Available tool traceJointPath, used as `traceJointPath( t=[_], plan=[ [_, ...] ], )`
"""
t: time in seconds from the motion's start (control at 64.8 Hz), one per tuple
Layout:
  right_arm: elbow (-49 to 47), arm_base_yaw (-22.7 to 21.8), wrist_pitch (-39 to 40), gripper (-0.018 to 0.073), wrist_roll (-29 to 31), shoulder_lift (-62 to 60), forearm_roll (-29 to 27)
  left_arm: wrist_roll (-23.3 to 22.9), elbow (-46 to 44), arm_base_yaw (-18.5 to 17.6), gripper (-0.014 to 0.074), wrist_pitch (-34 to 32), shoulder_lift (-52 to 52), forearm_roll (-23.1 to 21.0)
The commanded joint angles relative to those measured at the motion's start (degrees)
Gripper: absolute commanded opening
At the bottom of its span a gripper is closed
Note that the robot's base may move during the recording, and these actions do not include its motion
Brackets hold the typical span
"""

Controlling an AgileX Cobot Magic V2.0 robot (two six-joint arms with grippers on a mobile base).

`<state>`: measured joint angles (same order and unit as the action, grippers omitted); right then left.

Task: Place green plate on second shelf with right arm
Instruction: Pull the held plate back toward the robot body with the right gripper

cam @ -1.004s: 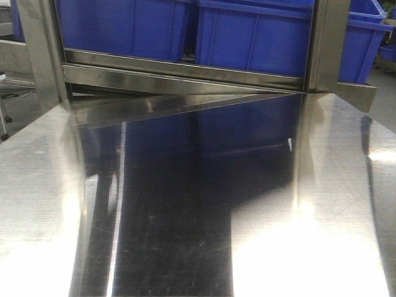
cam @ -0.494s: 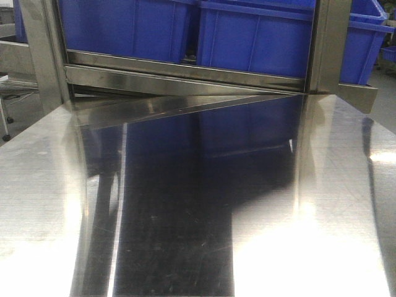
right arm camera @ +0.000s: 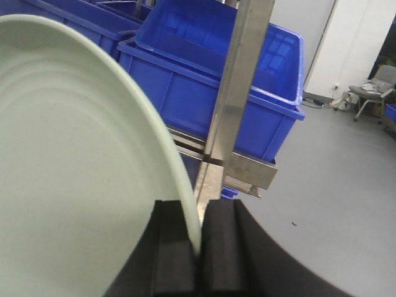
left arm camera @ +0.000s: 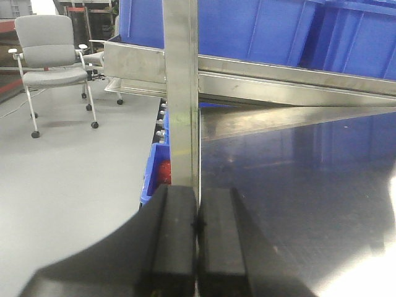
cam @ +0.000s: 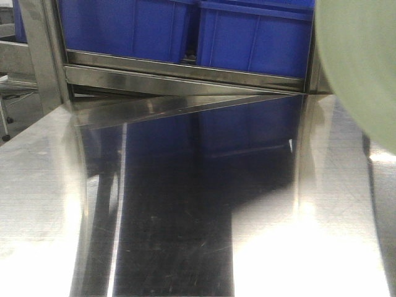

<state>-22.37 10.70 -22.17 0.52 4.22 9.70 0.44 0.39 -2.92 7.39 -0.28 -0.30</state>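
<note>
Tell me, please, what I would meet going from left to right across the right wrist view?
green plate → steel upright post → grey office chair, far off on the floor. The blue bins run behind both plate and post, so they have no clear place in the order.

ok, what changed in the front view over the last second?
The green plate has come into the front view from the upper right and now covers that corner. The right tool is shut on its rim. The steel surface and blue bins are unchanged.
</note>
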Motion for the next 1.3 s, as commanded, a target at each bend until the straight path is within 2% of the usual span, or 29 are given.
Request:
traceJointPath(
  t=[0.0, 0.139, 0.247, 0.448, 1.281],
  plan=[
    [2.0, -1.4, 12.1, 0.0057, -1.3, 0.2, -0.1, -0.4, 2.4, -0.3, 0.0130, -4.7, -0.8, -0.5],
    [5.8, -6.1, 19.2, 0.0057, -4.2, 0.2, -2.4, -0.4, 2.4, -0.3, 0.0130, -4.7, -0.8, -0.5],
    [6.4, -8.3, 21.4, 0.0057, -4.3, 0.1, -3.4, -0.4, 2.4, -0.3, 0.0130, -4.7, -0.8, -0.5],
    [6.4, -8.4, 24.2, 0.0057, -4.3, 0.1, -2.7, -0.4, 2.4, -0.3, 0.0130, -4.7, -0.8, -0.5],
    [6.4, -8.4, 24.1, 0.0057, -4.3, 0.1, -2.7, -0.4, 2.4, -0.3, 0.0130, -4.7, -0.8, -0.5]
  ],
)
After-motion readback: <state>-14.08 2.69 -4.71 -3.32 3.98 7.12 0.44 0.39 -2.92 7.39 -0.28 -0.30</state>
